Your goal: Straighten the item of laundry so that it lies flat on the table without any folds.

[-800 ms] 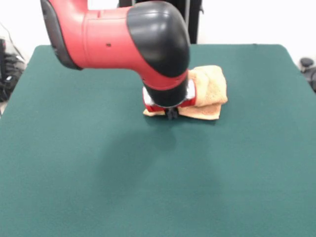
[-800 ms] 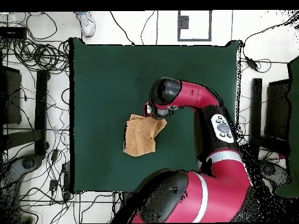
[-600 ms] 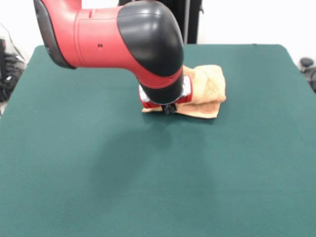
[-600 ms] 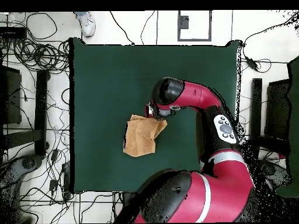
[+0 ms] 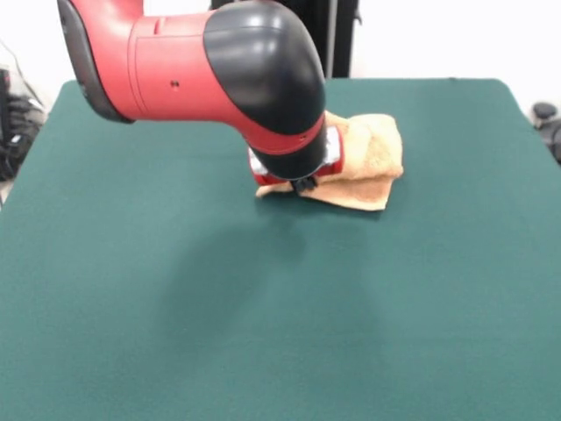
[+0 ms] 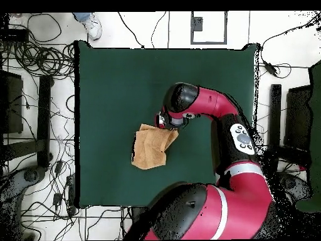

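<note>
Working at corner of folded towel [image 5: 364, 167] on tabletop [image 5: 263, 307] to unfold it; jaws [image 5: 304, 185] closed, tips visible below wrist.

we count one towel [image 5: 366, 167], one table [image 5: 175, 289], one arm [image 5: 193, 66] and one gripper [image 5: 304, 185]. overhead, we also see one shoe [image 6: 94, 25].

Tan-orange towel [image 5: 368, 162], plain dark green table [image 5: 263, 333], red and black arm [image 5: 219, 70].
</note>
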